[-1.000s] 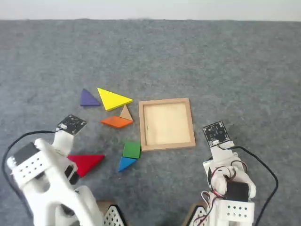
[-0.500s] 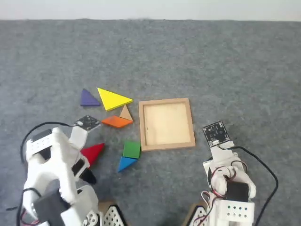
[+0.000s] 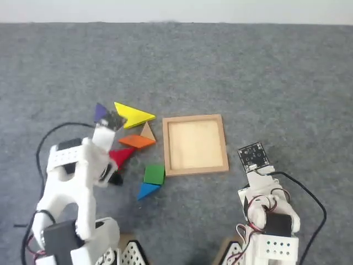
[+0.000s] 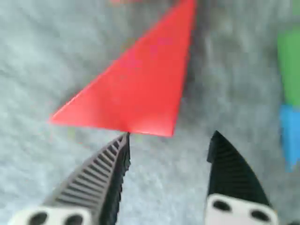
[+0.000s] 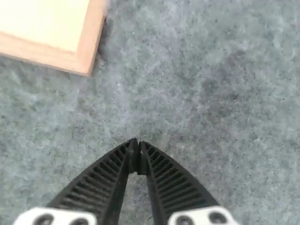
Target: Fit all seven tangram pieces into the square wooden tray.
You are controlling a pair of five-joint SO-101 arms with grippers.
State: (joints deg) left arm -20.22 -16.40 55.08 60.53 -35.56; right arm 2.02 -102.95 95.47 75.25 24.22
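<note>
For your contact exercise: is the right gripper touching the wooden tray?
Apart. The right wrist view shows grey mat between the right gripper and the tray.

Left pincer [image 4: 171,139] spread apart, pointing down, right pincer [image 5: 137,143] pressed closed, near its base

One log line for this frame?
phase: pre-grasp | left gripper: open, fingertips at red triangle edge | right gripper: shut, near wooden tray corner | tray: no pieces in

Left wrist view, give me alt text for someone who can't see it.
A red triangle lies on grey carpet, just ahead of the open left end effector. A green piece and a blue piece lie nearby.
</note>
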